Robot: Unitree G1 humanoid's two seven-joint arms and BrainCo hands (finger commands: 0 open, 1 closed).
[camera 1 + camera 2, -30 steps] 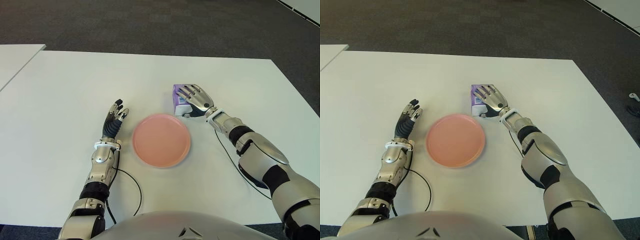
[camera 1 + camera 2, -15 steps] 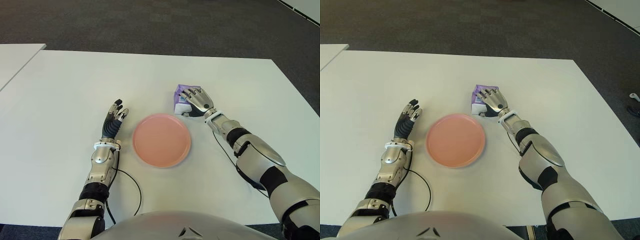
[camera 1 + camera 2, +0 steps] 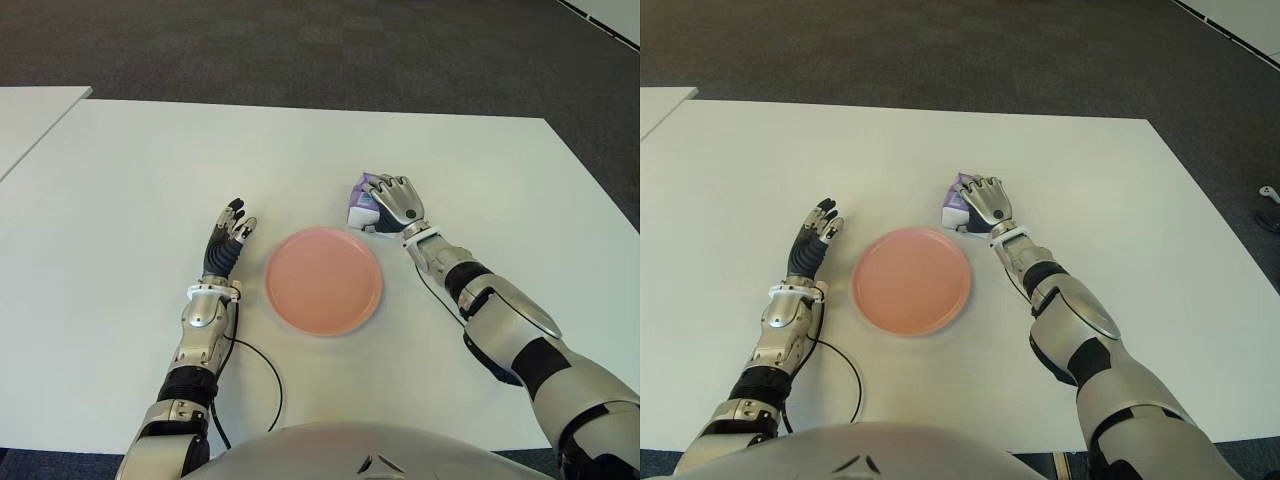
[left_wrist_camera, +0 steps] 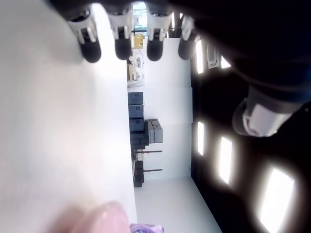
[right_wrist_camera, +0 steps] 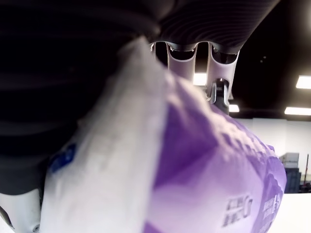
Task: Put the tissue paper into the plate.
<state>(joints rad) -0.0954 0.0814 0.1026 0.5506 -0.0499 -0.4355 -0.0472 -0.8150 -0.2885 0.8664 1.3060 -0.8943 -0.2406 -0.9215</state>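
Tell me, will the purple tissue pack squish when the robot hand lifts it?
Probably yes. The tissue pack already looks dented and wrinkled under the right robot hand, so it seems soft. It likely weighs little, and its plastic wrap might be a bit slippery.

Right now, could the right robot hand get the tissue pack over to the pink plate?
Probably yes. The right robot hand is already closed on the tissue pack, and the plate sits close by with only bare table between.

A smooth matt white table (image 3: 140, 170) holds a pink plate (image 3: 322, 279) with a soft satin sheen and a tissue pack (image 5: 204, 165) in crinkled purple-and-white plastic film — gripped by the right hand (image 3: 396, 201), glossy silver metal with black ribbed finger pads.
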